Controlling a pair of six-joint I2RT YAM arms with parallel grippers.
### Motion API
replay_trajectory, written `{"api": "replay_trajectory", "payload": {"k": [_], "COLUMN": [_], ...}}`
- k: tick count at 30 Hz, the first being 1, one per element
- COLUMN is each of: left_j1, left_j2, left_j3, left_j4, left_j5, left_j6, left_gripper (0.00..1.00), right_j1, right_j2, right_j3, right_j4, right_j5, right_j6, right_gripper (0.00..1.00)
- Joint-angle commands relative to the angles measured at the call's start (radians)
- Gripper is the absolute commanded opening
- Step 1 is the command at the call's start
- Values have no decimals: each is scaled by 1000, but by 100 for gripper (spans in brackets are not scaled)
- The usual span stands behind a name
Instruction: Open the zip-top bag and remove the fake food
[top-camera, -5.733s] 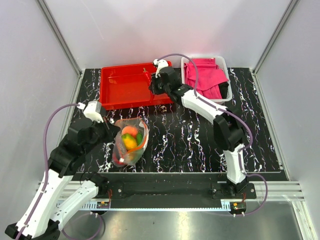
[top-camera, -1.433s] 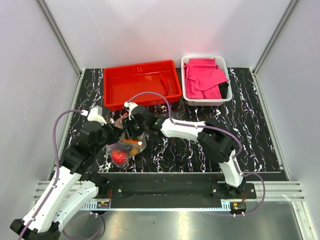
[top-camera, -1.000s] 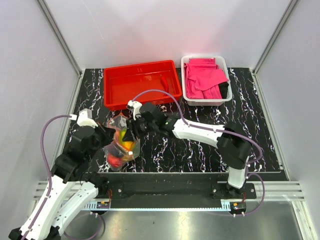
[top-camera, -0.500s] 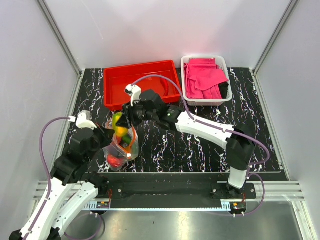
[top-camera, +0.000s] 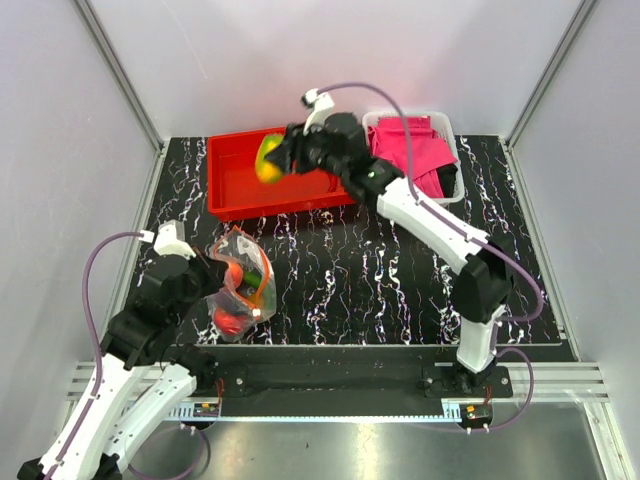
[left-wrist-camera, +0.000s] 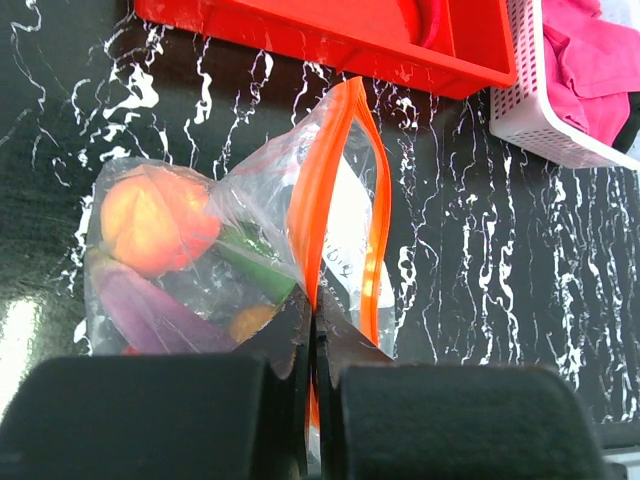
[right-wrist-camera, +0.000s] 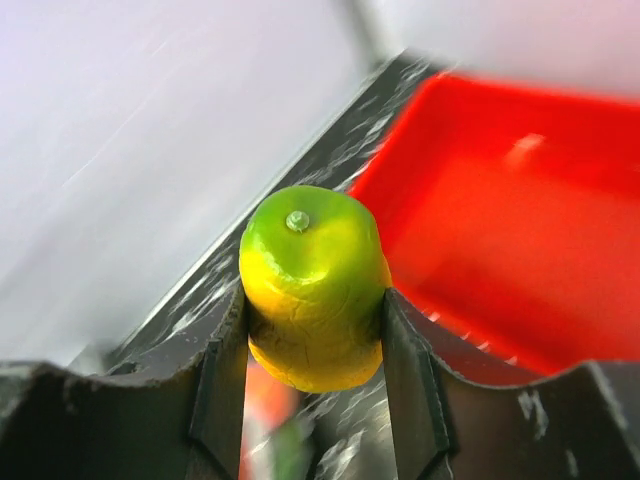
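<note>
one mango (right-wrist-camera: 312, 290) in right fingers (right-wrist-camera: 222, 385), one bag (left-wrist-camera: 255, 215).

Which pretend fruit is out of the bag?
The yellow-green mango, pinched in the right gripper. The orange fruit, purple eggplant and others sit inside the zip-top bag.

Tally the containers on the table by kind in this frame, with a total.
Red plastic tray: 1
White perforated plastic basket: 1
Clear crinkly zip-top bag with orange strip: 1
Total: 3
</note>
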Motion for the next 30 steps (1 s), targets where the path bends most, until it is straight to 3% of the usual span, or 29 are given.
{"api": "replay_trajectory", "payload": {"k": [1, 5, 15, 20, 21, 22, 25, 26, 30], "left_j1": [-2, -2, -2, -2, -2, -2, -2, -2, -2], "left_j2": [10, -1, 8, 22, 22, 25, 31, 31, 34], "left_j3": [62, 65, 59, 51, 48, 47, 47, 51, 71], "left_j4": [28, 34, 98, 123, 126, 126, 130, 129, 124], "left_j5": [-3, 20, 121, 138, 146, 149, 157, 157, 134], "left_j6": [57, 78, 95, 109, 107, 109, 106, 103, 98], "left_gripper": [0, 0, 0, 0, 0, 0, 0, 0, 0], "right_j1": [-93, -136, -238, -248, -252, -253, -258, -259, -259], "right_j2": [110, 195, 445, 494, 506, 511, 532, 538, 520], "right_j3": [106, 167, 262, 273, 273, 275, 308, 350, 424], "right_j4": [18, 6, -38, -87, -96, -104, -173, -202, -348], "right_j5": [59, 132, 115, 90, 87, 86, 90, 93, 121], "right_j6": [-60, -133, -140, -121, -120, -114, -115, -121, -130], "right_gripper": [7, 8, 11, 16, 19, 29, 45, 58, 81]}}
